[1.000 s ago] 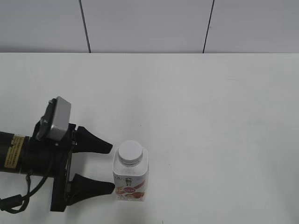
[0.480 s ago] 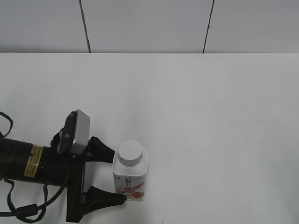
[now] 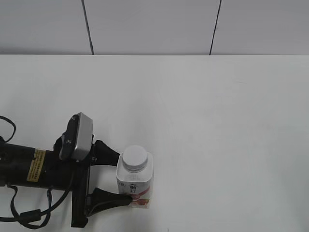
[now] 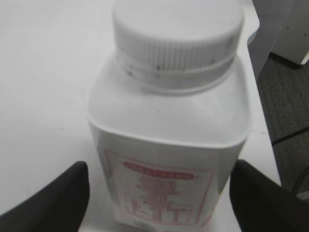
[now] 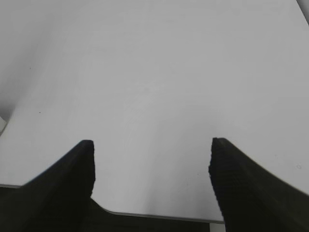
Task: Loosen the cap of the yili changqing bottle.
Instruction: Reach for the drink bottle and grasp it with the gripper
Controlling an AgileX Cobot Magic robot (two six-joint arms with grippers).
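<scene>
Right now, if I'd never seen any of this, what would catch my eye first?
Probably the small white bottle with its round cap, alone near the front of a bare white table. Next, the black left gripper reaching in from the left, its fingers either side of the bottle.

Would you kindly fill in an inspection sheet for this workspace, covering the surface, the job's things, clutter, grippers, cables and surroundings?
Surface: white table, plain and bare around the bottle.
Job's things: yili changqing bottle stands upright near the front edge; its cap is on the neck.
Clutter: nothing seen.
Grippers: left gripper has one finger on each side of the bottle body, at or near the walls; whether it grips cannot be told. Right gripper is open over bare table, out of the exterior view.
Cables: black cable loops below the left arm.
Surroundings: pale panelled wall behind; grey floor beyond the table edge.
</scene>
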